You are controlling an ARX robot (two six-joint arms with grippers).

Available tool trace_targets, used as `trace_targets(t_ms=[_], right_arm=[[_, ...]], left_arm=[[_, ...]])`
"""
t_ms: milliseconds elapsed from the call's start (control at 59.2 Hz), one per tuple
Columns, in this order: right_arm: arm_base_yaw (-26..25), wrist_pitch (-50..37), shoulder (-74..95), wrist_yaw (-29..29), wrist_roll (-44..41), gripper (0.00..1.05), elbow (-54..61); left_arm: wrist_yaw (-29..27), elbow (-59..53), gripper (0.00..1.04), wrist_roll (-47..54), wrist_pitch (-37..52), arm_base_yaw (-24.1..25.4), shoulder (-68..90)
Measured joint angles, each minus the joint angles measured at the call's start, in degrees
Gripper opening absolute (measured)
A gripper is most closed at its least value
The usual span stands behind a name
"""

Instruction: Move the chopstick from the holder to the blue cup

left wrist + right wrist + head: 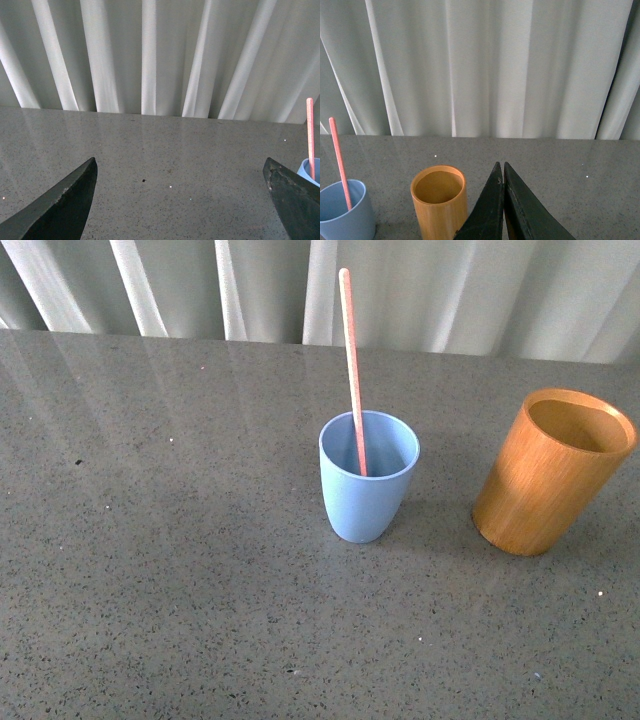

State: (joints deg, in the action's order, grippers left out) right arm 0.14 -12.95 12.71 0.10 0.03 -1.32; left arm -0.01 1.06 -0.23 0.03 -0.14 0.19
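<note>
A pink-and-cream chopstick (352, 370) stands leaning in the light blue cup (367, 490) at the middle of the grey table. The orange-brown wooden holder (550, 472) stands to its right, and I see nothing in it. Neither arm shows in the front view. My left gripper (180, 172) is open over bare table, with the blue cup (311, 171) and the chopstick (310, 135) just past one fingertip. My right gripper (502, 166) is shut on nothing, close beside the holder (440, 202); the blue cup (346, 212) with the chopstick (340, 162) stands to the holder's left.
The speckled grey tabletop (170, 570) spreads wide to the left of the cup and toward the front. A pale pleated curtain (450, 290) hangs along the table's far edge.
</note>
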Motion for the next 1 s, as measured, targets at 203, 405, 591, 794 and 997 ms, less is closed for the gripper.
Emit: trace_targets(t_ms=[203,405,591,794,997], right_arm=[[0.0,2.7,-2.7,0.0,0.0,0.01,0.0],[0.0,12.8,-12.5,0.0,0.0,0.01,0.0],[0.0,12.9,-12.5,0.0,0.0,0.01,0.0],[0.0,12.9,-12.5,0.0,0.0,0.29,0.0],[0.0,12.9,-12.5,0.0,0.0,0.64,0.0]], left_arm=[[0.0,0.0,0.98,0.0,0.0,0.0,0.0],[0.0,0.0,0.98,0.0,0.0,0.0,0.0],[0.0,0.0,0.98,0.0,0.0,0.0,-0.1],[0.0,0.0,0.98,0.0,0.0,0.0,-0.1],[0.0,0.0,0.98,0.0,0.0,0.0,-0.1]])
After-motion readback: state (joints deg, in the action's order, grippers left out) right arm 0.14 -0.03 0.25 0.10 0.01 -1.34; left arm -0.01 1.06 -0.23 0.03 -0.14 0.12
